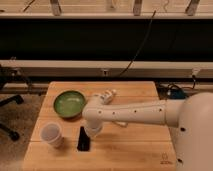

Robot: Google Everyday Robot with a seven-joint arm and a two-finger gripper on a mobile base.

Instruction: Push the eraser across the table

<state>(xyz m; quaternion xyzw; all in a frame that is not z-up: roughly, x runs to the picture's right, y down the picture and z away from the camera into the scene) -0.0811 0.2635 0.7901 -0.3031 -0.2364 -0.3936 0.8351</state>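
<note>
Table (135,150): one, light wood planks.
Arm (135,112): one, white, reaching left.
Bowl (69,104): one, green, far-left.
Cup (52,134): one, front-left.
Eraser (83,138): one, black, between cup and gripper.
Gripper (93,131): one, just beside eraser; finger state cannot be told.

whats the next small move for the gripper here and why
Probably a short sideways push toward the cup. The gripper sits low at the right edge of the eraser, which lies flat on the table beside the cup. Keep it short, since the cup stands close on the eraser's left.
</note>
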